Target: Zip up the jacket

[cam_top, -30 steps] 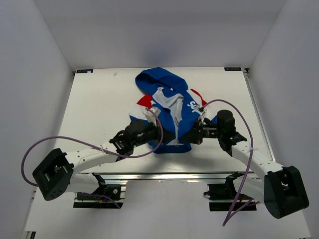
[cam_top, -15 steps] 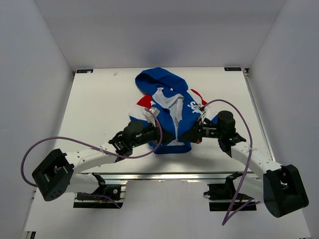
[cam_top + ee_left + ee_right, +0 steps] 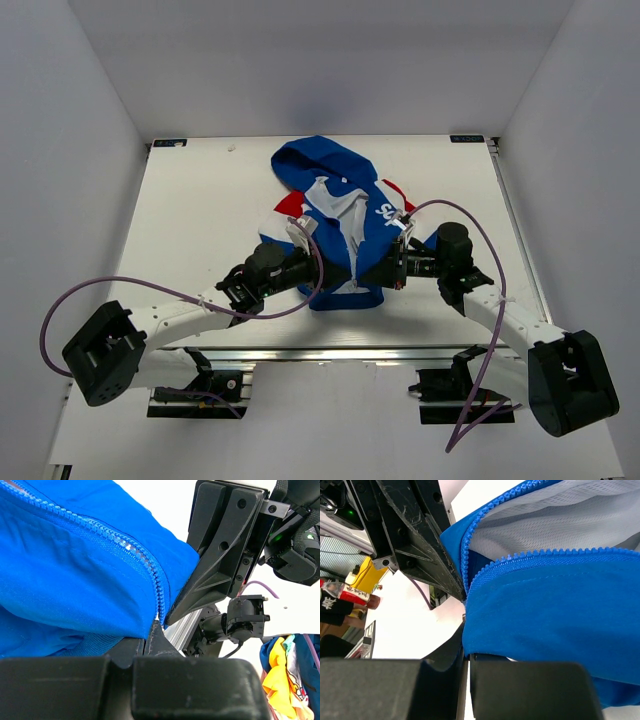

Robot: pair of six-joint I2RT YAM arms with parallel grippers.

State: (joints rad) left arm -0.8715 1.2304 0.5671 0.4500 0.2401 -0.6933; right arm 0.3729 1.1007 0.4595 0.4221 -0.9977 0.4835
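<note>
Blue jacket [image 3: 335, 175] on table [image 3: 200, 220], left pincer [image 3: 332, 272] and right pincer [image 3: 376, 272] clamped on its hem — zipper [image 3: 545, 554] open

— What sits between the jaws?
— The right gripper [image 3: 466, 655] is pressed together on the blue hem of the jacket [image 3: 550, 615], right at its tips.
— And beyond them?
— Two rows of zipper teeth [image 3: 555, 553] part from a spot just past the tips, with white mesh lining [image 3: 555, 525] showing between them. The black left gripper [image 3: 455, 587] reaches that same spot from the jaws' left.
</note>
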